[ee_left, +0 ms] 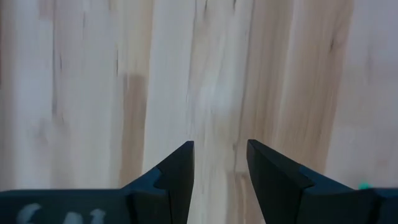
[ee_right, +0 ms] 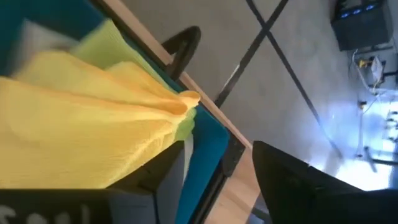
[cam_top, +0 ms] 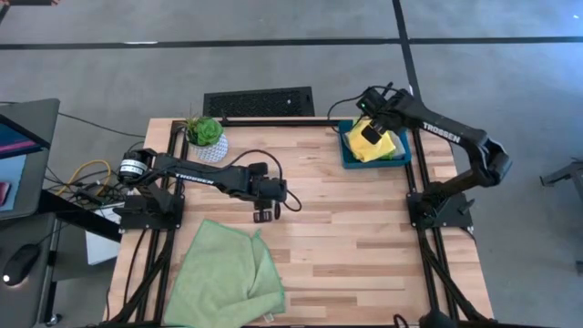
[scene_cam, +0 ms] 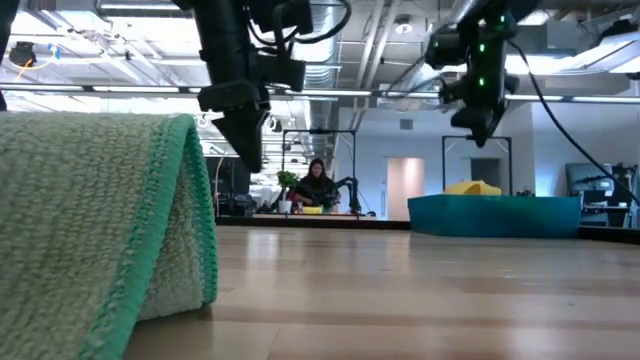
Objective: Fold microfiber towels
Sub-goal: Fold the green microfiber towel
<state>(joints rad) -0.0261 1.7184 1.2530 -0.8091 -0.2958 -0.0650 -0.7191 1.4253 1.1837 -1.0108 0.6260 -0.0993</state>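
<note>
A pale green towel (cam_top: 226,273) lies on the table's near left part, one edge turned over; it fills the left of the low view (scene_cam: 100,230). A yellow towel (cam_top: 375,144) is heaped in the teal tray (cam_top: 346,155) at the far right, on top of a lime green towel (ee_right: 106,43). My right gripper (cam_top: 369,130) hangs open above the yellow towel (ee_right: 81,124), clear of it in the low view (scene_cam: 478,125). My left gripper (cam_top: 264,211) is open and points down over bare wood mid-table (ee_left: 221,162), beyond the pale green towel's far edge.
A small potted plant (cam_top: 205,134) stands at the table's far left. A black grille (cam_top: 258,100) lies just past the far edge. Bare wood (cam_top: 355,246) stretches between the pale green towel and the tray. A person (scene_cam: 316,185) sits far off in the room.
</note>
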